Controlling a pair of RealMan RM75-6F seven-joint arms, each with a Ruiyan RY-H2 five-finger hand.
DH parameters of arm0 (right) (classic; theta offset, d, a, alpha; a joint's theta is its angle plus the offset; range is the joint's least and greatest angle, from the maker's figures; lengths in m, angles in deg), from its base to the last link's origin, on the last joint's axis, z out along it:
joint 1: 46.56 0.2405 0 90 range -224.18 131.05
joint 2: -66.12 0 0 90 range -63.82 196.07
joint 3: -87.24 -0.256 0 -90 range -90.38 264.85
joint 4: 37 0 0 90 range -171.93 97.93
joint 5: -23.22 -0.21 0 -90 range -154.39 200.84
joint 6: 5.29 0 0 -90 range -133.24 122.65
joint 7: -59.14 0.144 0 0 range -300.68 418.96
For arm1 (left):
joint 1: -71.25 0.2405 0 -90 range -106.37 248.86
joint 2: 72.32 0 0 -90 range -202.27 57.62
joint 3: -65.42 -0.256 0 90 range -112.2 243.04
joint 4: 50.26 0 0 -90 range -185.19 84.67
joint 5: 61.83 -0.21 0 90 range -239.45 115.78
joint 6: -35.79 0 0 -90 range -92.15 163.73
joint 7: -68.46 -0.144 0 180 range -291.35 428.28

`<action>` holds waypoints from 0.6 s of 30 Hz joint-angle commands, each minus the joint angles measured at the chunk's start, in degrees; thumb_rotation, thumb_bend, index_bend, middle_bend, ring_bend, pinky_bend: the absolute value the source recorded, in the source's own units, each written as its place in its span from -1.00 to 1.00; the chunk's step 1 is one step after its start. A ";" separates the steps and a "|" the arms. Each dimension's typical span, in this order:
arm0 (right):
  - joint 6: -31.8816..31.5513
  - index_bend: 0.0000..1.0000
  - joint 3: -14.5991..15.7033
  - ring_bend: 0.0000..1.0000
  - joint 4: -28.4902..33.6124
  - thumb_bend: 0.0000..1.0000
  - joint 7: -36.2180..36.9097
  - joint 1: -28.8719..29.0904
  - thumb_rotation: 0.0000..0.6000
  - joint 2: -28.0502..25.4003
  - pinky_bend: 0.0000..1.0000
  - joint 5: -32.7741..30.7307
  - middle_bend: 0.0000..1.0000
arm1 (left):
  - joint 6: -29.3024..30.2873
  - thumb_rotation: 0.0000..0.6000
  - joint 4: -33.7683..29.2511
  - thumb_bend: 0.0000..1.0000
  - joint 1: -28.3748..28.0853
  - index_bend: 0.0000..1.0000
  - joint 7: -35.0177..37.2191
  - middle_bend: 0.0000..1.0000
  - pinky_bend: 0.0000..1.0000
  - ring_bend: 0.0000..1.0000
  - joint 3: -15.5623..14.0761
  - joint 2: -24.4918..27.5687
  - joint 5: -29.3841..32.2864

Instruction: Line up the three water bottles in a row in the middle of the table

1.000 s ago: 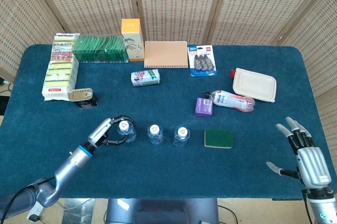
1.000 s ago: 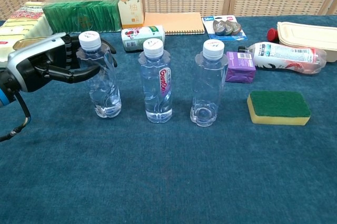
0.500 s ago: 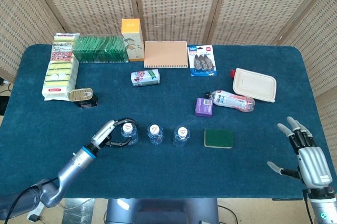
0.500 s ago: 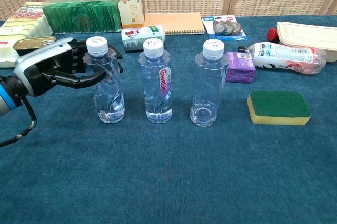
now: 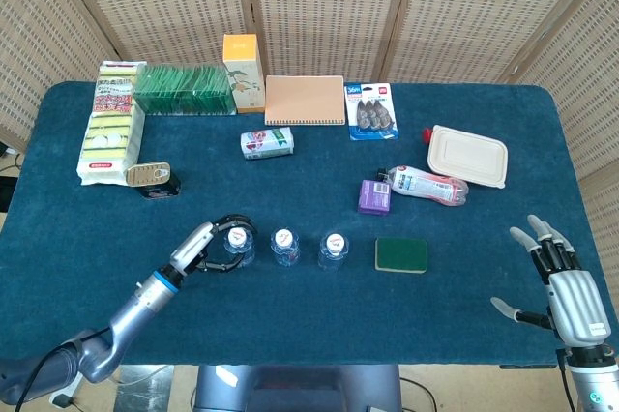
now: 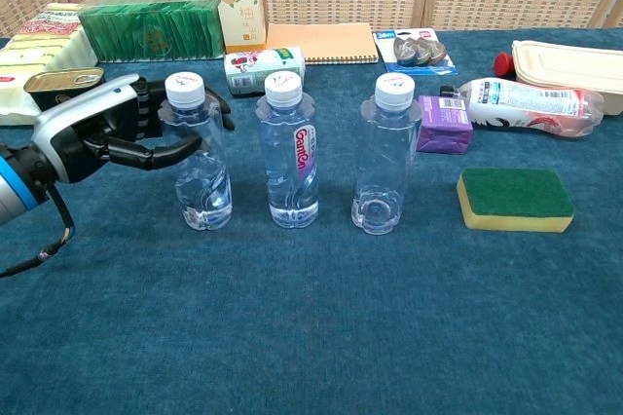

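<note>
Three clear water bottles with white caps stand upright in a row on the blue table. My left hand (image 6: 102, 132) grips the left bottle (image 6: 201, 176), with fingers curled around its upper body; the same hand (image 5: 205, 250) and bottle (image 5: 237, 242) show in the head view. The middle bottle (image 6: 290, 157) (image 5: 284, 245) has a red-lettered label, and the right bottle (image 6: 385, 157) (image 5: 334, 249) stands free beside it. My right hand (image 5: 563, 286) hovers open, fingers spread, off the table's near right corner, far from the bottles.
A green sponge (image 6: 514, 199) lies right of the row. Behind it are a purple box (image 6: 443, 123), a bottle lying on its side (image 6: 526, 103) and a beige lunch box (image 5: 468, 155). A tin can (image 6: 63, 84) sits behind my left hand; packets, a notebook (image 5: 305, 100) and cartons line the back.
My left hand has slid the left bottle a little to the right, closer to the middle bottle. The other two bottles and my right hand have not moved.
</note>
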 commanded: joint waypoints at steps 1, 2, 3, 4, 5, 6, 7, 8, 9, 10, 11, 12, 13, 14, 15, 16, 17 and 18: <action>-0.01 -0.74 0.01 -1.00 0.02 -1.00 0.02 0.00 0.74 -0.02 -0.88 0.03 -0.99 | 0.46 1.00 0.89 -0.07 0.21 -0.74 -0.69 -0.79 -0.63 -0.98 0.07 -0.46 -0.01; -0.02 -0.74 0.01 -1.00 0.02 -1.00 0.02 -0.01 0.74 -0.02 -0.88 0.04 -0.99 | 0.40 1.00 1.03 -0.07 0.17 -0.80 -0.70 -0.83 -0.66 -0.99 -0.03 -0.47 -0.08; -0.01 -0.74 0.04 -1.00 0.04 -1.00 0.01 -0.01 0.74 -0.03 -0.88 0.07 -0.99 | 0.15 1.00 1.15 -0.08 0.05 -0.85 -0.67 -0.87 -0.68 -1.00 -0.23 -0.40 -0.20; -0.01 -0.74 0.04 -1.00 0.06 -1.00 0.00 -0.01 0.74 -0.03 -0.88 0.07 -0.99 | 0.06 1.00 1.20 -0.10 -0.01 -0.90 -0.68 -0.89 -0.70 -1.00 -0.29 -0.36 -0.25; -0.02 -0.74 0.04 -1.00 0.08 -1.00 -0.02 -0.01 0.74 -0.04 -0.88 0.08 -0.99 | 0.02 1.00 1.21 -0.11 -0.05 -0.93 -0.67 -0.90 -0.71 -1.00 -0.34 -0.33 -0.28; -0.05 -0.74 0.04 -1.00 0.10 -1.00 -0.04 -0.03 0.73 -0.04 -0.88 0.11 -0.99 | 0.02 1.00 1.21 -0.13 -0.08 -0.97 -0.60 -0.91 -0.72 -1.00 -0.39 -0.32 -0.31; -0.09 -0.74 0.05 -1.00 0.13 -1.00 -0.04 -0.05 0.73 -0.06 -0.88 0.14 -0.99 | 0.05 1.00 1.27 -0.15 -0.09 -1.00 -0.60 -0.93 -0.72 -1.00 -0.42 -0.33 -0.34; -0.12 -0.74 0.05 -1.00 0.15 -1.00 -0.04 -0.06 0.74 -0.08 -0.88 0.14 -0.99 | 0.03 1.00 1.36 -0.17 -0.12 -1.00 -0.64 -0.94 -0.73 -1.00 -0.52 -0.34 -0.42; -0.14 -0.73 0.04 -1.00 0.16 -1.00 -0.05 -0.07 0.73 -0.09 -0.88 0.14 -0.99 | 0.00 1.00 1.40 -0.19 -0.13 -1.00 -0.63 -0.95 -0.73 -1.00 -0.57 -0.34 -0.44; -0.16 -0.73 0.04 -1.00 0.18 -1.00 -0.01 -0.08 0.74 -0.11 -0.88 0.13 -0.99 | 0.01 1.00 1.42 -0.21 -0.13 -1.00 -0.55 -0.96 -0.73 -1.00 -0.62 -0.33 -0.45; -0.17 -0.73 0.04 -1.00 0.19 -1.00 -0.01 -0.10 0.73 -0.13 -0.88 0.11 -0.99 | 0.03 1.00 1.53 -0.24 -0.13 -1.00 -0.54 -0.98 -0.74 -1.00 -0.73 -0.32 -0.53; -0.18 -0.73 0.05 -1.00 0.20 -1.00 0.00 -0.10 0.73 -0.14 -0.88 0.14 -0.99 | 0.17 1.00 1.62 -0.27 -0.21 -1.00 -0.29 -0.99 -0.75 -1.00 -1.12 -0.11 -1.01; -0.18 -0.73 0.06 -1.00 0.21 -1.00 -0.02 -0.10 0.73 -0.14 -0.88 0.17 -0.99 | 0.36 1.00 1.66 -0.30 -0.25 -1.00 0.14 -1.00 -0.77 -1.00 -1.40 0.07 -1.39; -0.18 -0.73 0.07 -1.00 0.22 -1.00 -0.02 -0.10 0.72 -0.14 -0.88 0.19 -0.99 | 0.68 1.00 1.82 -0.32 -0.28 -1.00 0.61 -1.00 -0.79 -1.00 -1.71 0.27 -1.82; -0.16 -0.73 0.07 -1.00 0.24 -1.00 -0.05 -0.08 0.73 -0.13 -0.88 0.21 -0.99 | 0.97 1.00 1.94 -0.35 -0.23 -1.00 0.94 -1.00 -0.80 -1.00 -1.84 0.37 -1.99; -0.13 -0.73 0.08 -1.00 0.26 -1.00 -0.07 -0.07 0.74 -0.14 -0.88 0.24 -0.99 | 1.26 1.00 2.11 -0.37 -0.14 -1.00 1.16 -1.00 -0.81 -1.00 -1.90 0.42 -2.06; -0.10 -0.73 0.11 -1.00 0.29 -1.00 -0.04 -0.06 0.74 -0.15 -0.88 0.25 -0.99 | 1.61 1.00 2.29 -0.38 0.01 -1.00 1.53 -1.00 -0.81 -1.00 -1.97 0.48 -2.07; -0.09 -0.73 0.11 -1.00 0.30 -1.00 -0.05 -0.07 0.74 -0.16 -0.88 0.25 -0.99 | 1.89 1.00 2.45 -0.39 0.15 -1.00 1.79 -1.00 -0.82 -1.00 -1.97 0.54 -2.01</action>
